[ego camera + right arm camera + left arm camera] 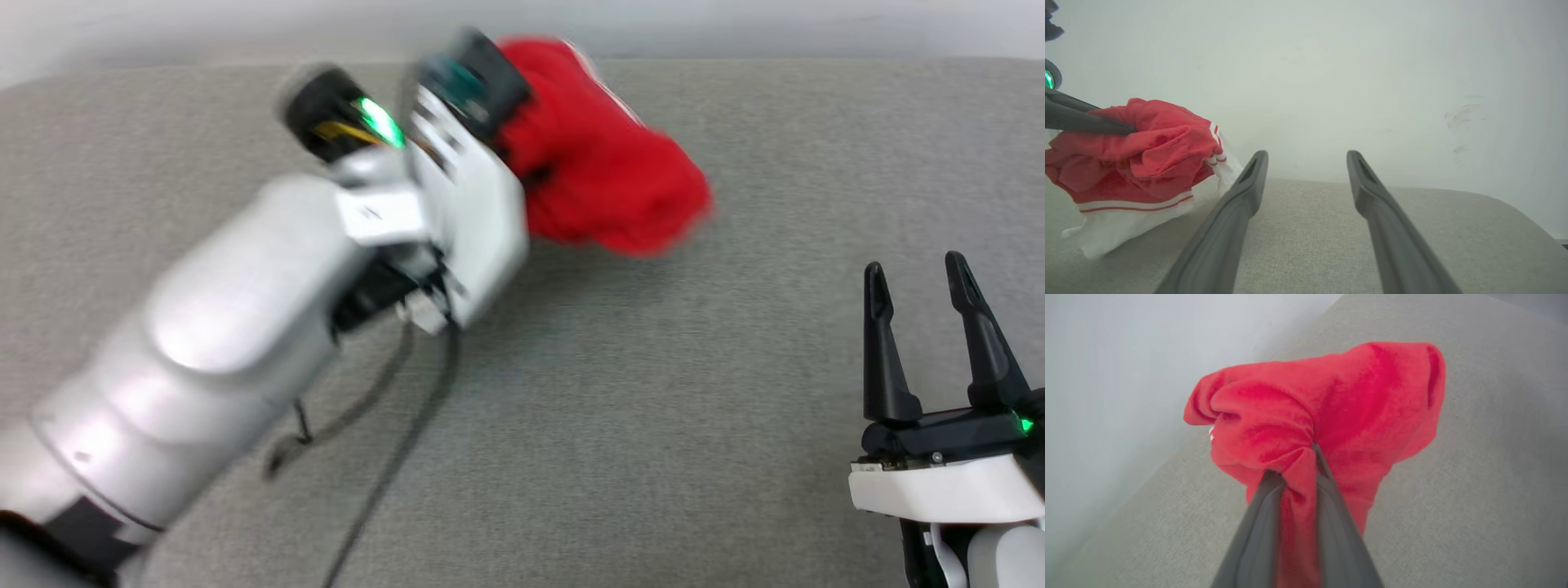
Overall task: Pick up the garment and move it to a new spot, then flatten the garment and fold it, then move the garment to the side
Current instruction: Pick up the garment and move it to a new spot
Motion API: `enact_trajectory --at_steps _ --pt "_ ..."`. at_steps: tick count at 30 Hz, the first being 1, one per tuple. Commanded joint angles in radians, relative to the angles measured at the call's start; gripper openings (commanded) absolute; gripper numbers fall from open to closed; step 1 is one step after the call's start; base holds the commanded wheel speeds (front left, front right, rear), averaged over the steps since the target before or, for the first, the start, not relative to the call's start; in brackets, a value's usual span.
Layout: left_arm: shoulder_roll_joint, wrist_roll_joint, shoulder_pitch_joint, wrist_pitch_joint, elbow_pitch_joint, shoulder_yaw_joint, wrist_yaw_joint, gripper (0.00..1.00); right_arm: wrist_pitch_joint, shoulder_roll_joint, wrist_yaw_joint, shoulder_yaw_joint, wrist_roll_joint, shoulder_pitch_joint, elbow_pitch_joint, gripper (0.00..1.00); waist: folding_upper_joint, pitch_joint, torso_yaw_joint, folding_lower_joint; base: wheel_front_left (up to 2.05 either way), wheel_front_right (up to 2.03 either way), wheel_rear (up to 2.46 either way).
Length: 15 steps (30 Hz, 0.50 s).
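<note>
The garment [604, 188] is a bunched red shirt with white sleeves and red-and-white striped trim, held up at the far middle of the grey surface. My left gripper [516, 122] is shut on a fold of it. In the left wrist view the two fingers [1261, 522] pinch red cloth [1339, 408] between them. The right wrist view has the garment [1139, 151] at its left, its white lower part hanging above the surface, with the left fingers [1086, 120] gripping its top. My right gripper [914, 265] stands open at the lower right, well apart from the garment, with nothing between its fingers [1237, 204].
A grey fabric surface [653, 408] spreads across the whole work area, with a pale wall [1331, 61] behind its far edge. Dark cables [392, 457] hang under my left forearm. The left arm and garment are blurred in the head view.
</note>
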Motion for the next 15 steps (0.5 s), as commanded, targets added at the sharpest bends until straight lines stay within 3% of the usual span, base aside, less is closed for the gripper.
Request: enact_trajectory --at_steps 1,9,15 --pt "-0.022 -0.006 0.021 -0.015 -0.012 -0.041 0.000 0.00 -0.002 0.004 -0.001 -0.004 0.012 0.007 0.000 1.00 -0.0001 0.000 -0.027 0.0001 0.00 0.00 0.00" --pt "-0.110 -0.042 0.109 -0.103 -0.002 -0.254 0.000 0.00 -0.002 0.004 -0.001 -0.015 0.028 0.009 0.002 1.00 -0.0001 0.008 -0.061 0.0001 0.00 0.00 0.00" --pt "-0.139 -0.058 0.232 -0.095 0.051 -0.320 0.000 0.00 -0.002 0.004 -0.001 -0.019 0.031 0.016 0.005 1.00 -0.0001 0.011 -0.060 0.0001 0.00 0.00 0.00"
